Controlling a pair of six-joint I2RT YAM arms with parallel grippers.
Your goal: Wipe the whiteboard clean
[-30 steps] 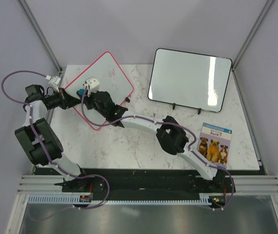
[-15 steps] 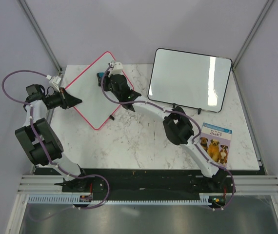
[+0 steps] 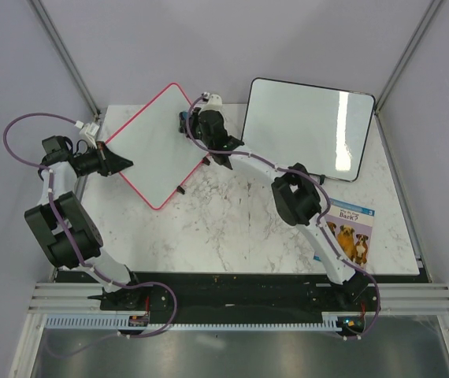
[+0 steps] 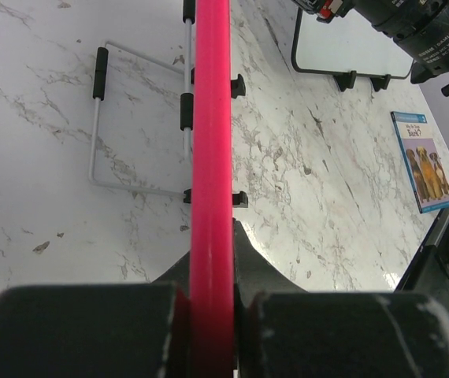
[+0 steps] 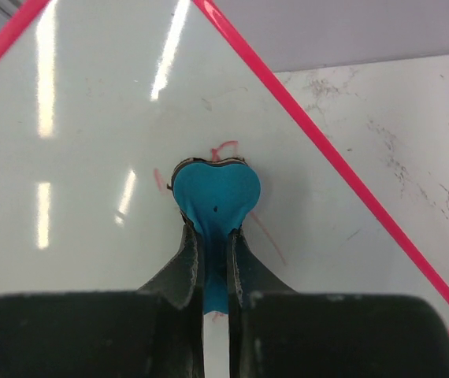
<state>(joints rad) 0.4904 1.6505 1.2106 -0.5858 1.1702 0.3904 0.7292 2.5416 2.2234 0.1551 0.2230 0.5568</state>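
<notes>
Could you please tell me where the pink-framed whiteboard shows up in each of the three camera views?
Top external: the pink-framed whiteboard shows diamond-wise in the upper left of the picture.
Left wrist: edge-on, a pink strip up the centre, clamped in the left gripper.
Right wrist: fills most of the picture, behind the blue eraser.
Shared landmark: the marble table, visible in all three.

One word can be read with certainty. The book (image 3: 352,238), with three dogs on its cover, carries dark title lettering on a light background, with the word 'Bark' legible. The red marks (image 5: 224,147) on the whiteboard (image 5: 90,142) form no legible word.
</notes>
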